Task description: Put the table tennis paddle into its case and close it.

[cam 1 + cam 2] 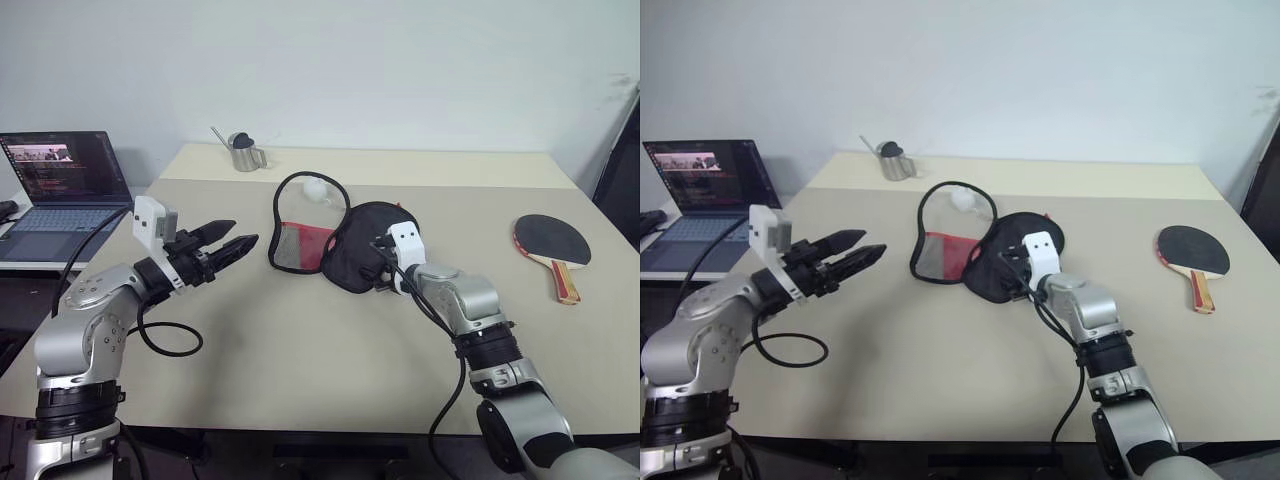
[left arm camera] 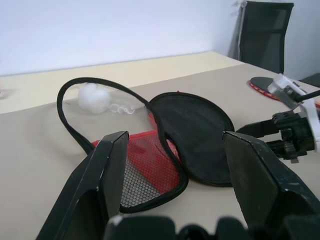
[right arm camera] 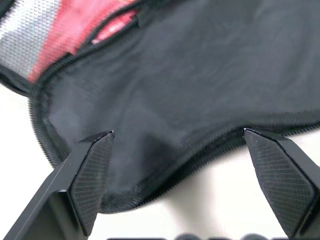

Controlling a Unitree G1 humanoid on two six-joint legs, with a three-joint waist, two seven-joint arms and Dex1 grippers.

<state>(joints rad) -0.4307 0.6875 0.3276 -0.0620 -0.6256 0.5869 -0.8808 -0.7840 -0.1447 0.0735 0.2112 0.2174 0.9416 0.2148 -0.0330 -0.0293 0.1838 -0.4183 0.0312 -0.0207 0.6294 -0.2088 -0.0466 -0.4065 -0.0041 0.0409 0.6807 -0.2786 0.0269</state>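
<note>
Presently the right gripper (image 1: 378, 268), fingers spread wide and holding nothing, sits at the near edge of the unzipped case (image 1: 362, 258) mid-table. Left gripper (image 1: 228, 243), part open and empty, hovers to its left. Paddle (image 1: 553, 245) lies well right, handle nearest the robot.

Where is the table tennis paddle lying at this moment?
The table tennis paddle lies flat on the table's right side, apart from the open case, its handle toward the robot.
</note>
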